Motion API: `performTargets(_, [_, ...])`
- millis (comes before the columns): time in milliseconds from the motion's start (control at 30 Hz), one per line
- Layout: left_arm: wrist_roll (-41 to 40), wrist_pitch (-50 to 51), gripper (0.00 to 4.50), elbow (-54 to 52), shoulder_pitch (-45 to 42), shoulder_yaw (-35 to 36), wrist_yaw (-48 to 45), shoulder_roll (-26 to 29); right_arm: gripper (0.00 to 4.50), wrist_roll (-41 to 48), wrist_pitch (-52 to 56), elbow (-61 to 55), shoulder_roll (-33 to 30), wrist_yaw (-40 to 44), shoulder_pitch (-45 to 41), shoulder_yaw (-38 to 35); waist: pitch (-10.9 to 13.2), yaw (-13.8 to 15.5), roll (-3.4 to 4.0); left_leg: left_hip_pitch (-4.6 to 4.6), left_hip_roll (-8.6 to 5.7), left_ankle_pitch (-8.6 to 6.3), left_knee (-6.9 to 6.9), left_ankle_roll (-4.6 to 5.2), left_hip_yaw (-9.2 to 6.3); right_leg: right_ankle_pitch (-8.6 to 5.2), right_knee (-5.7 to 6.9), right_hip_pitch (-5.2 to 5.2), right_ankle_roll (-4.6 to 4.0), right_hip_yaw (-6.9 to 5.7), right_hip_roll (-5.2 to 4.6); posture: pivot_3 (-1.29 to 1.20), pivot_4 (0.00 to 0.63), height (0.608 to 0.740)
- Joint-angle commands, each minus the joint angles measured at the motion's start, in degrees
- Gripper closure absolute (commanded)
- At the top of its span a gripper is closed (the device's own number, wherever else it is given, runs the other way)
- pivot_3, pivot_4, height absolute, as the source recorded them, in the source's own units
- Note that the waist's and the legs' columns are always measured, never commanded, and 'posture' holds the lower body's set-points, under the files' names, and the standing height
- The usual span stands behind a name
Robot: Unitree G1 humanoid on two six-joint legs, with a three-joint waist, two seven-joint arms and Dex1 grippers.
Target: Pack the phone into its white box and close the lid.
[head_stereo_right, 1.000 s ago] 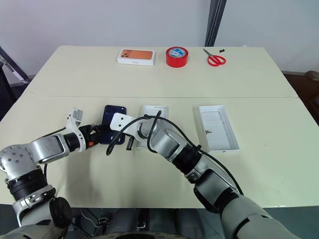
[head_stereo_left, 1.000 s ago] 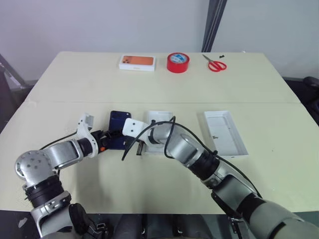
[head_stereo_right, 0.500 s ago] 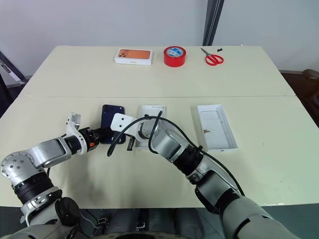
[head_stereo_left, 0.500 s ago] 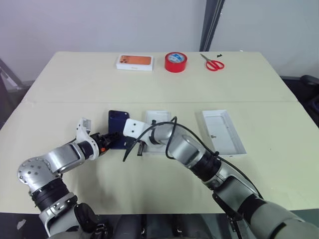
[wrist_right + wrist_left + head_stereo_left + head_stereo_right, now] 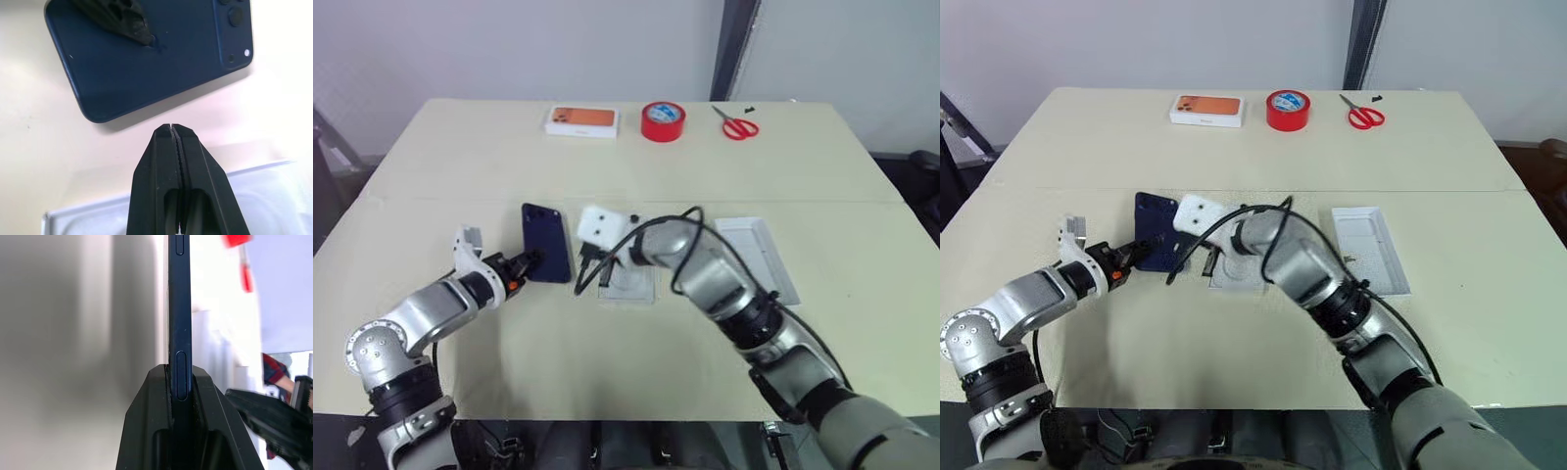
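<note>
The left arm reaches in from the lower left of the head views, forearm slanting up toward the centre, and its left gripper [image 5: 527,261] is clamped on the left long edge of the phone [image 5: 546,255]. In the left wrist view the two black fingers [image 5: 146,431] pinch the phone's thin side between them, with a side button sitting right at the grip. The phone is tilted, its far end raised off the counter [image 5: 460,166], glossy navy back facing up and the camera cluster at the far corner.

The right arm sweeps in from the lower right, bends at the elbow and lies across the middle of the frame toward the left, a black cable looping over the forearm. The right gripper [image 5: 588,277] hangs just right of the phone, pointing down and to the left, its fingers pressed fully together with nothing between them, as the right wrist view makes plain. It hovers over the near left edge of the white box [image 5: 631,284], which lies open on the counter at centre frame, just right of the phone.

The lid [image 5: 764,257] rests open side up further right, partly hidden behind the right forearm.
</note>
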Motion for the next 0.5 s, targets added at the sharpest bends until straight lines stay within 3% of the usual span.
performTargets(33, [-8.8, -6.8, 4.44, -6.1, -0.6, -9.1, 3.3, -0.5, 4.50, 3.6, -1.6, -6.0, -6.4, 3.4, 2.6, -5.6, 0.0, 0.0, 0.00, -0.02, -0.02, -0.02, 0.00, 0.03, 0.00, 0.00, -0.03, 0.01, 0.00, 0.00, -0.02, 0.00, 0.150, 0.725])
performTargets(233, [-11.4, -13.2, 4.44, -7.7, 1.4, -21.3, 5.9, 0.3, 4.50, 4.5, -2.7, -5.3, -13.5, 2.7, 6.3, -8.7, 0.0, -0.8, 0.05, 0.00, -0.01, -0.01, -0.02, 0.06, 0.02, 0.00, 0.00, -0.03, 0.00, 0.03, 0.02, 0.00, 0.150, 0.725])
performTargets(500, [-9.9, -17.6, 4.44, -5.3, 1.2, -29.1, 4.9, 1.0, 4.50, 4.4, -2.8, -4.1, -16.3, 0.1, 8.2, -9.3, 0.0, -0.1, 0.07, 0.01, 0.13, 0.07, 0.07, -0.05, 0.03, -0.01, 0.02, 0.00, -0.02, 0.03, 0.19, 0.00, 0.150, 0.725])
